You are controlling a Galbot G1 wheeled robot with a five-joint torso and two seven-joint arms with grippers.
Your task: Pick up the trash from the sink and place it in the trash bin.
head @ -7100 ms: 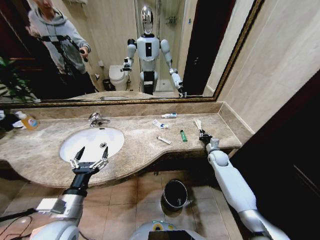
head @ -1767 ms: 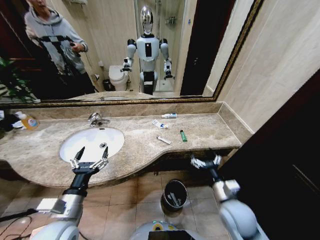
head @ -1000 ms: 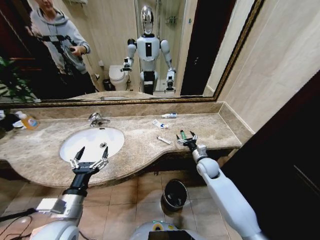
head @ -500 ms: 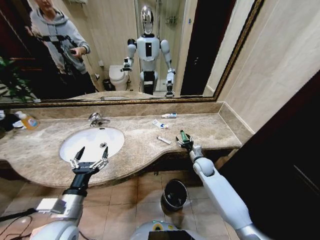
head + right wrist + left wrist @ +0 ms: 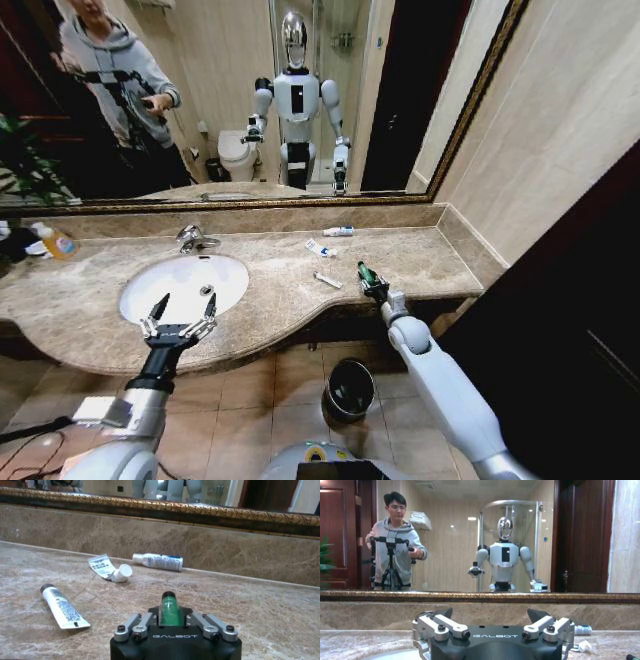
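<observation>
Right wrist view: right claw [image 5: 170,624] clenched on the green tube [image 5: 169,609], the tube's dark tip jutting ahead between the fingers, just above the marble table [image 5: 260,607]. Ahead of that claw on the table: 3 white tubes [image 5: 64,608], one lying flat nearest, one crumpled with its cap on, one against the backsplash. Head view: left claw [image 5: 178,322] released, fingers spread, hovering at the near rim of the sink [image 5: 185,287]. Trash bin [image 5: 349,389] on the floor below the right claw.
</observation>
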